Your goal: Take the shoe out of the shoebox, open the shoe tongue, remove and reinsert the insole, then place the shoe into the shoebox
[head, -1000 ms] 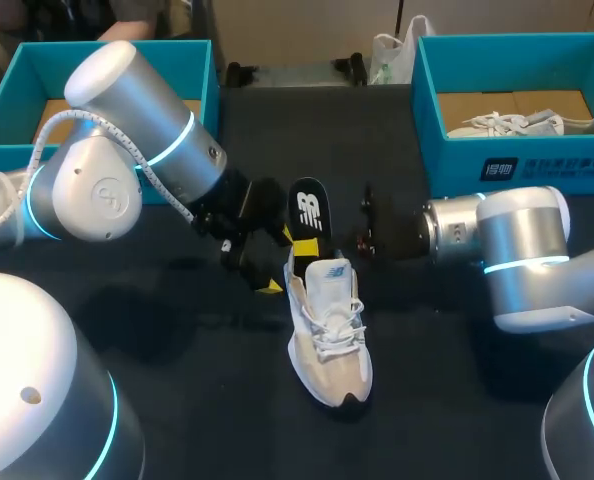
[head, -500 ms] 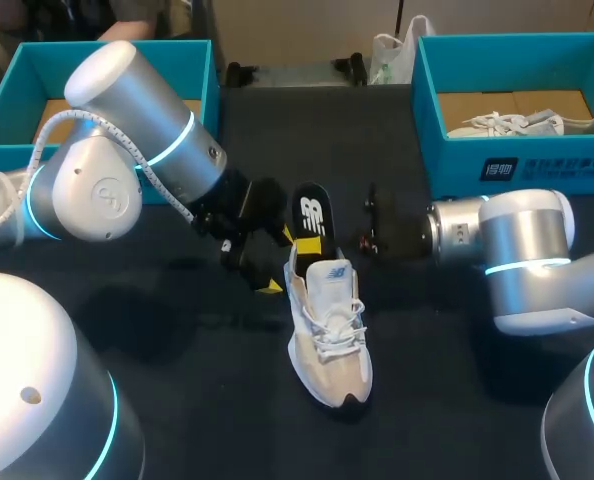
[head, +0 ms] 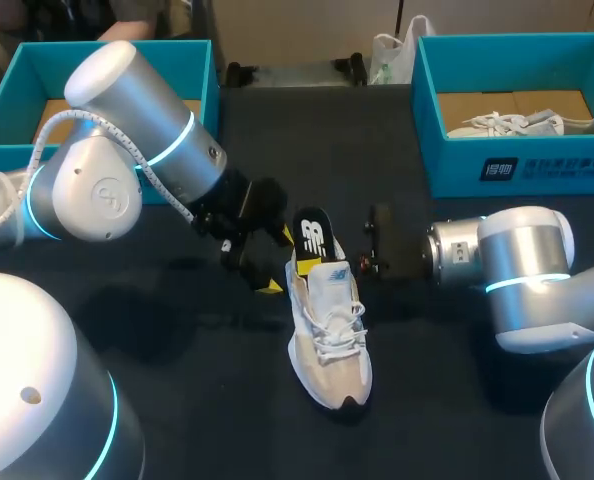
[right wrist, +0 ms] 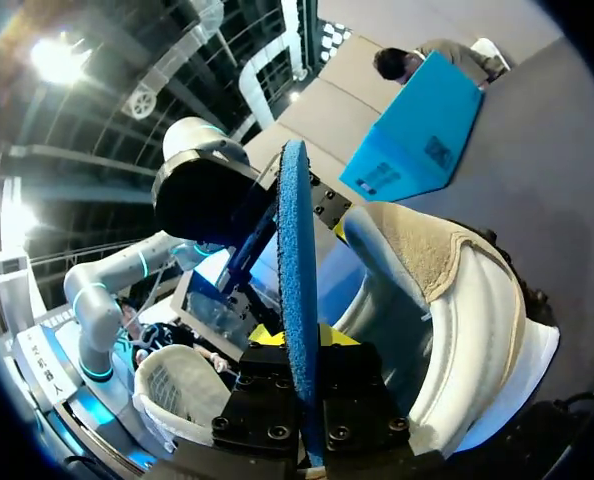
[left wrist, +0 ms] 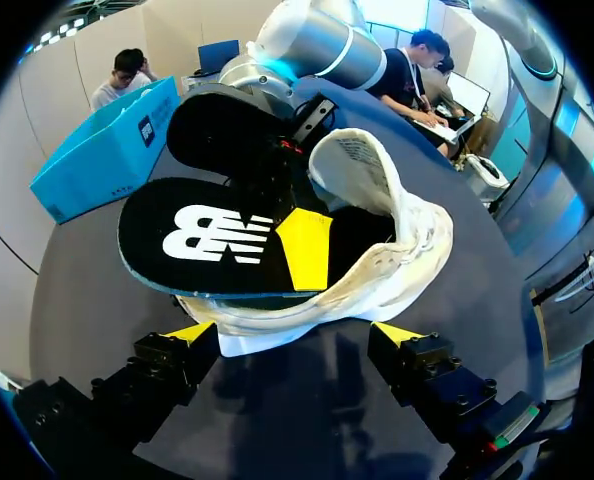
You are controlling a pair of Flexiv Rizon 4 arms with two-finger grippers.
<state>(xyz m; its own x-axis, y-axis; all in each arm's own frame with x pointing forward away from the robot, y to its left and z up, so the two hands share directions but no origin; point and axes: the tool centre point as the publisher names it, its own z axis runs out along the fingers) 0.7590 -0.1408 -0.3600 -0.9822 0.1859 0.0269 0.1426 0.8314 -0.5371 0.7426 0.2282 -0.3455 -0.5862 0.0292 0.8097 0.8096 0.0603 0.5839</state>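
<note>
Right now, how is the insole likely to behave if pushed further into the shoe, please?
Likely light and flexible: the insole is a thin sheet. Pinched at its edge by the right gripper, it may buckle inside the shoe.

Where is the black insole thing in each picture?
Head view: the insole sticks up from the heel of the shoe, mid-table.
Left wrist view: the insole lies flat over the shoe's opening, logo up.
Right wrist view: the insole is edge-on, a blue strip between the right arm's jaws.
Shared landmark: the white shoe.

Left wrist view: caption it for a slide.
Black insole sticks out of the white shoe, ahead of the left gripper.
</note>
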